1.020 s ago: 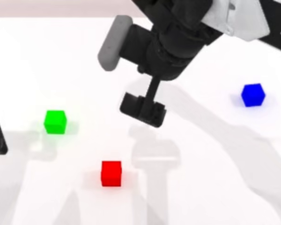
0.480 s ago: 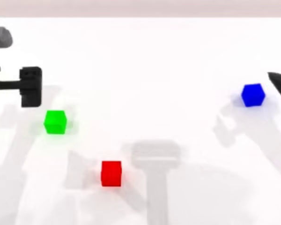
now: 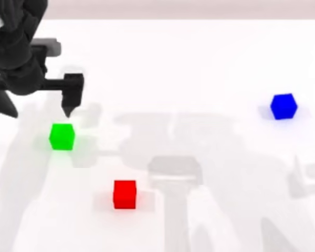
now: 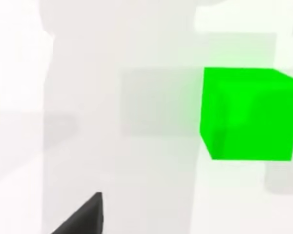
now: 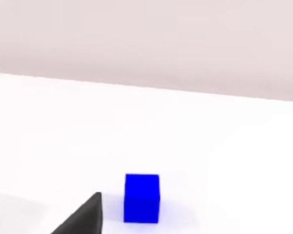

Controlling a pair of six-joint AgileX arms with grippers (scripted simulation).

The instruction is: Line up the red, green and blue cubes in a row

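Since half a second ago, my left arm is reaching farther in from the top view's left edge, its black left end effector point(image 3: 68, 102) now hanging just above the small matte bright green cube point(image 3: 62, 136) without touching it. Whether its fingers are spread or closed I cannot tell. That green cube is sitting on the white counter point(image 3: 199, 68) at the left, filling much of the left wrist view point(image 4: 249, 114). A small matte bright red cube point(image 3: 125, 194) is lying nearer the front, left of centre, well apart from the green one. At the far right a small matte deep blue cube point(image 3: 283, 106) is resting alone; the right wrist view is catching it point(image 5: 141, 198). My right arm is outside the top view.
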